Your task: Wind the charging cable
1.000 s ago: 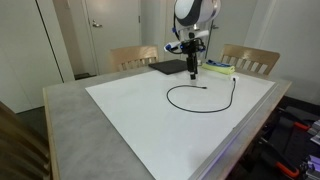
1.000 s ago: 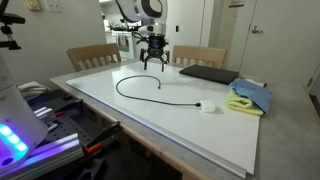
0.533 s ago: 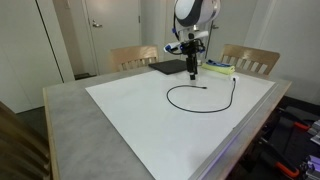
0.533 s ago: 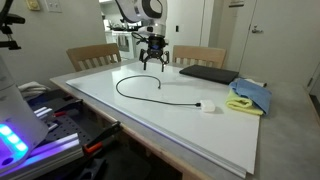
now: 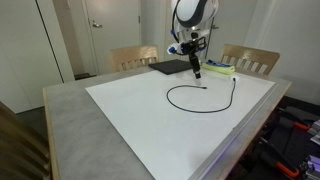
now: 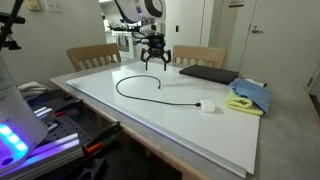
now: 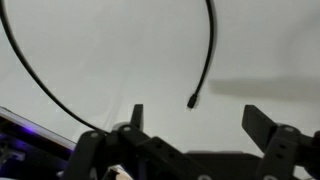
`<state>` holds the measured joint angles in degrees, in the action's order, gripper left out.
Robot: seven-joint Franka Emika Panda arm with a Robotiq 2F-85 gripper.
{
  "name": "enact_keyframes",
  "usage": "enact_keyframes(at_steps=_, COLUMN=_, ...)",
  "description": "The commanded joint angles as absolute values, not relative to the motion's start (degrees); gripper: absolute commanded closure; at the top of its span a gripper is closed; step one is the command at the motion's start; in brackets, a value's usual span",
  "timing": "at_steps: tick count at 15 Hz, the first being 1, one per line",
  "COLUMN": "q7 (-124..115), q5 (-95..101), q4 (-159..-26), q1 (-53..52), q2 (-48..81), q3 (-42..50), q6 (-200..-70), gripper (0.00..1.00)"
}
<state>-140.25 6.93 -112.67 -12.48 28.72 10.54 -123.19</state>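
Hovering tool (image 6: 154, 65) spread | charging cable (image 7: 211, 50) looped on white sheet (image 5: 130, 115) | wooden chairs (image 5: 133, 57) behind

Charging cable (image 6: 120, 92) curls centre-left on the bench (image 6: 180, 135); its plug (image 6: 207, 106) lies right of centre, cloth (image 6: 250, 97) just beyond at right, flat pad (image 6: 208, 73) behind them, upper right.
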Motion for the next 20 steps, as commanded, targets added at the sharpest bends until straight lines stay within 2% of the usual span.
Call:
enact_keyframes(at_steps=1, q7=-130.0, q5=10.3, q4=-112.1, q1=-9.0, q2=28.3, q3=7.8, q6=-122.3, gripper=0.0)
enact_keyframes(at_steps=6, q7=-117.5, q5=16.5, q4=-113.2, q1=-8.5, q2=27.9, q3=7.9, q6=-124.2, gripper=0.0)
enact_keyframes(at_steps=13, q7=-122.3, q5=15.0, q4=-112.3, q1=-9.2, q2=28.8, q3=8.4, q6=-123.1, gripper=0.0)
enact_keyframes(at_steps=20, q7=-96.9, q5=11.8, q4=-112.7, q1=-2.8, q2=27.2, q3=6.4, q6=-126.8, gripper=0.0)
